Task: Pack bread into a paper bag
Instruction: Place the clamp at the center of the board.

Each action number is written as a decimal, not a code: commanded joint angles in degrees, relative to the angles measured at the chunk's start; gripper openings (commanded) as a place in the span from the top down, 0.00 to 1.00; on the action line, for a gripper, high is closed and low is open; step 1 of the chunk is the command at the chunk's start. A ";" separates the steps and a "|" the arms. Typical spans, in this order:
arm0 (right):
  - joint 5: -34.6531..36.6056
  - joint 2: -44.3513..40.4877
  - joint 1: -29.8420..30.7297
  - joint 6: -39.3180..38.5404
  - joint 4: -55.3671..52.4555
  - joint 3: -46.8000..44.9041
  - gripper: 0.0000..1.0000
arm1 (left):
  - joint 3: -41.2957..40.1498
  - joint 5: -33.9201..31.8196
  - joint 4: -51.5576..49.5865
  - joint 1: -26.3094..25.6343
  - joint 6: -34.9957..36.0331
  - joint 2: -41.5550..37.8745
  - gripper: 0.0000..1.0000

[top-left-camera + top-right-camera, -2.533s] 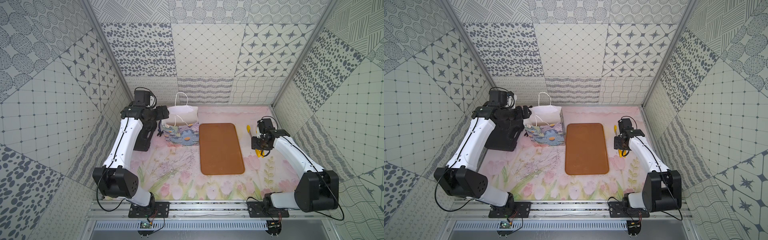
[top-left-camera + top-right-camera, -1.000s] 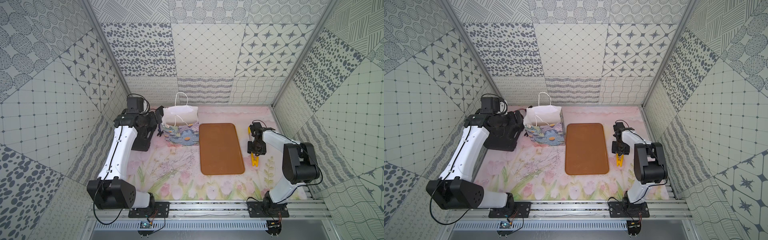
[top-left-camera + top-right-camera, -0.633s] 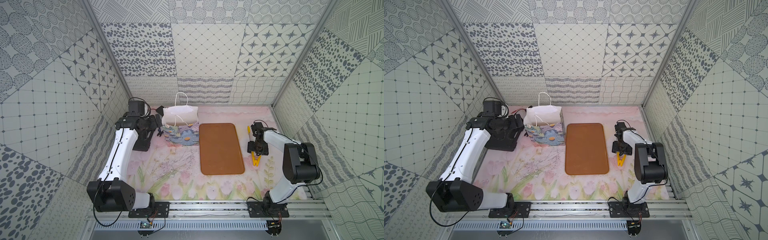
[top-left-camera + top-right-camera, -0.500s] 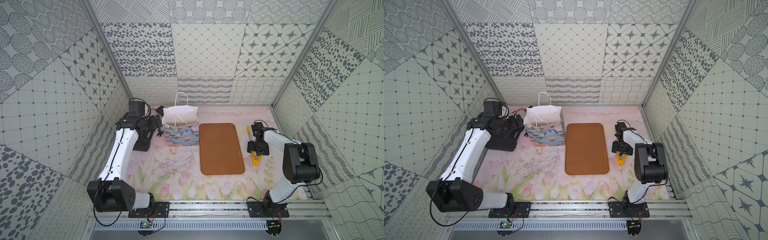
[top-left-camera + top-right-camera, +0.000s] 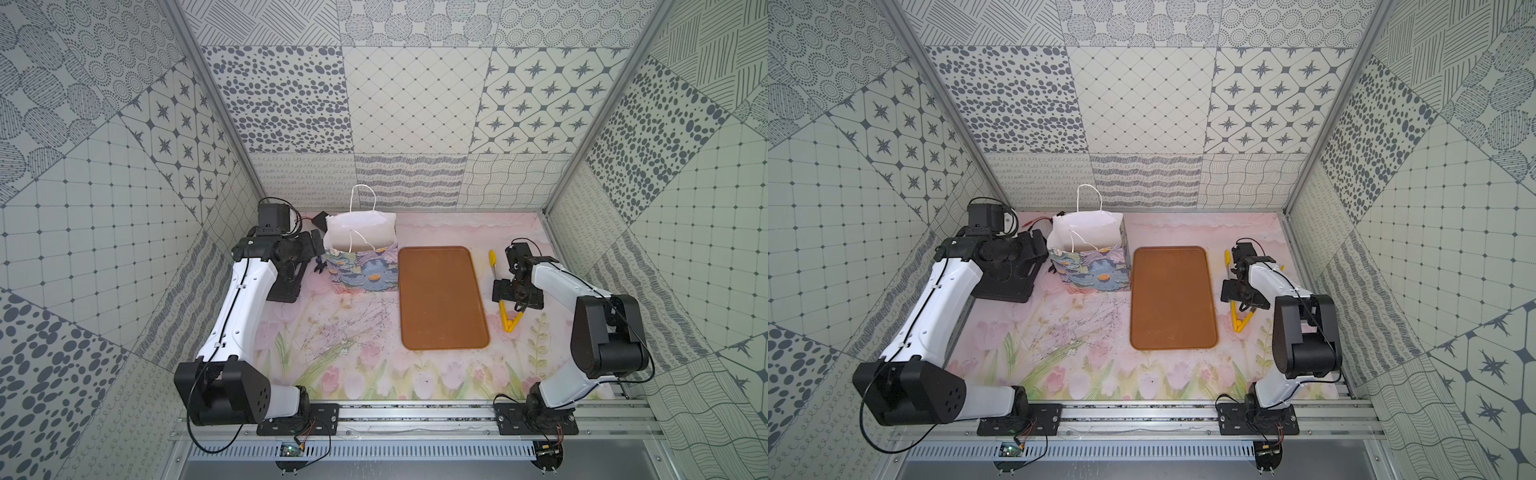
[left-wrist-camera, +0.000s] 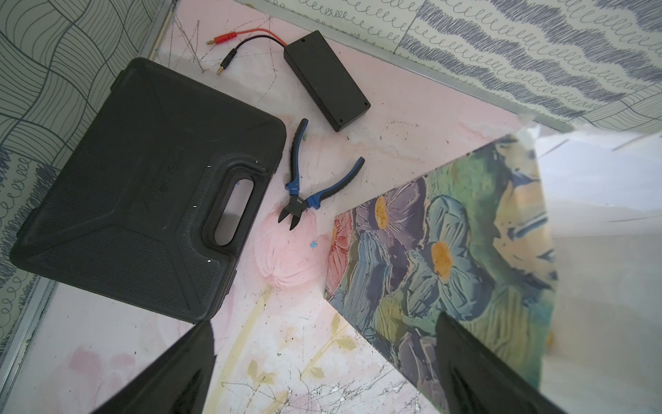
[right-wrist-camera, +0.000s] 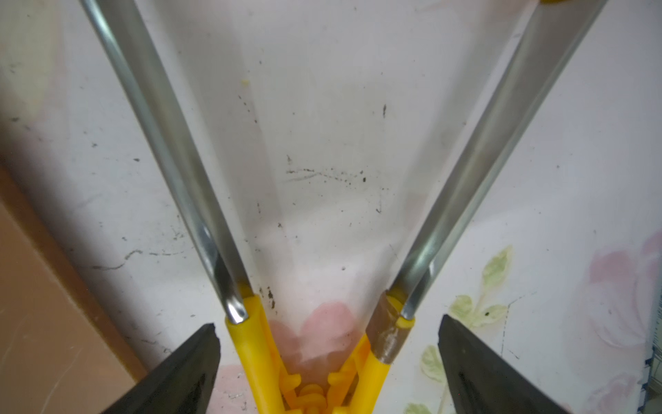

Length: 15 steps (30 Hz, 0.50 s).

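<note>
Directions are read on the worktop (image 5: 353, 345) from above, with 12 o'clock at the back wall.

The paper bag (image 5: 359, 253) stands upright at about 11 o'clock, mouth open. Both top views show only white paper inside, and its contents cannot be made out. A brown tray (image 5: 440, 299) lies just beside it at its 3 o'clock; whether the two touch cannot be told.

The left end effector (image 5: 312, 246) hangs at the bag's 9 o'clock, largely hidden by its own arm. The left wrist view shows it (image 6: 324, 319) spread wide and holding nothing, with the roots of its fingers cut off by the frame.

The right end effector (image 5: 516, 291) sits at the tray's 3 o'clock above the tongs (image 5: 510, 322). In the right wrist view it (image 7: 328, 322) is fully spread, with a finger clear on either side of the yellow hinge end and gripping nothing. The tong tips run out of that view.

At the bag's 9 to 10 o'clock lie a black case (image 6: 143, 186), cutters (image 6: 304, 186) and a black box (image 6: 326, 79) with leads. From above, the left arm partly covers them.
</note>
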 commanded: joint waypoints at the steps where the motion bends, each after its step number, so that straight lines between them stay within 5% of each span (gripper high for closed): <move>1: -0.43 -2.04 -0.12 0.04 0.61 -0.63 0.00 | -0.50 0.10 1.97 0.04 -0.25 0.21 0.01; 15: 7.45 -20.04 2.82 2.66 -4.74 2.55 0.00 | -0.71 -4.80 4.21 0.00 -2.67 1.94 0.01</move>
